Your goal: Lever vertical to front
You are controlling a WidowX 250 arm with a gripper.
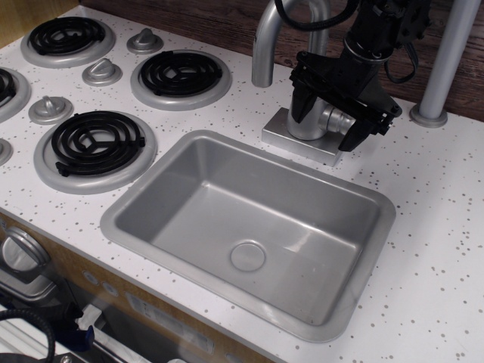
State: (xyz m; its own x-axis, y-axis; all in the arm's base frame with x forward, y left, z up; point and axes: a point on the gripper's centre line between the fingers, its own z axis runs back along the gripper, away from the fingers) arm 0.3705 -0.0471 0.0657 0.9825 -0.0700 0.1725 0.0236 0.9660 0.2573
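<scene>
Item: lever [342, 121], a short silver stub on the right side of the faucet body [310, 121], behind the sink [249, 227] on the speckled desk [439, 227]. Black gripper [330, 121]: fingers spread, straddling faucet body and lever; contact not discernible.

One raised view, looking down at an angle across a toy kitchen counter.

The single camera sits above the counter's front edge and faces the dark wooden back wall [227, 23]. It is near enough that the rectangular grey metal sink basin [159, 185] fills the middle, the black coiled burners [97, 141] run off the left edge, and the black robot gripper [339, 115] is cut off at the top.
</scene>
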